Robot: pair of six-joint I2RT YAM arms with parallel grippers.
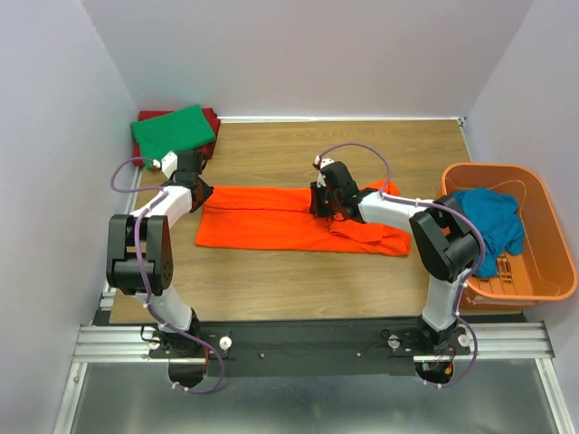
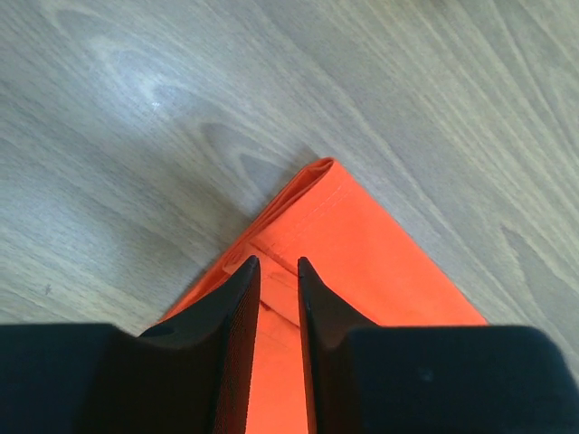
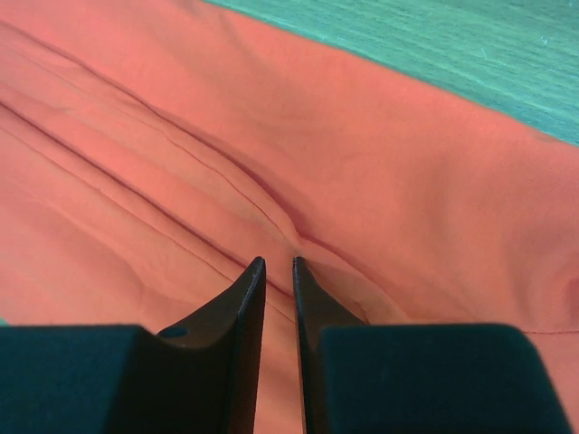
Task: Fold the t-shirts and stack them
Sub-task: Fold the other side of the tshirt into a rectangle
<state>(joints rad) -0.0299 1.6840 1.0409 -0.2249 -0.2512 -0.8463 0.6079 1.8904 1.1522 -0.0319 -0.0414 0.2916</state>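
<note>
- Four t-shirts show on my top feed, each of plain soft cloth in one solid colour.
- At the middle of the wooden table (image 1: 271, 289) lies the orange t-shirt (image 1: 262, 226). It is folded lengthwise into a long flat band that runs from 9 o'clock to 3 o'clock. Its 9 o'clock end is cut square and smooth, and its 3 o'clock end is lumpier and creased.
- In the table's 10 o'clock corner the green t-shirt (image 1: 172, 134) is folded into a neat rectangle. It rests on the dark red t-shirt (image 1: 213, 122), of which I see only an edge.
- At 3 o'clock the teal t-shirt (image 1: 488, 221) sits as a crumpled heap inside the rigid orange plastic basket (image 1: 545, 258), which has rounded corners.
- My left gripper (image 2: 278, 262) hangs over the pointed, hemmed corner at the band's 9 o'clock end. Its black tapered fingers stand a narrow slot apart. The cloth lies flat under them and I see nothing pinched.
- My right gripper (image 3: 279, 260) is down on the band just past its middle, toward 3 o'clock. Its fingers stand a thin slit apart, with the tips at a pucker where long creases meet. I cannot tell whether they hold any cloth.
</note>
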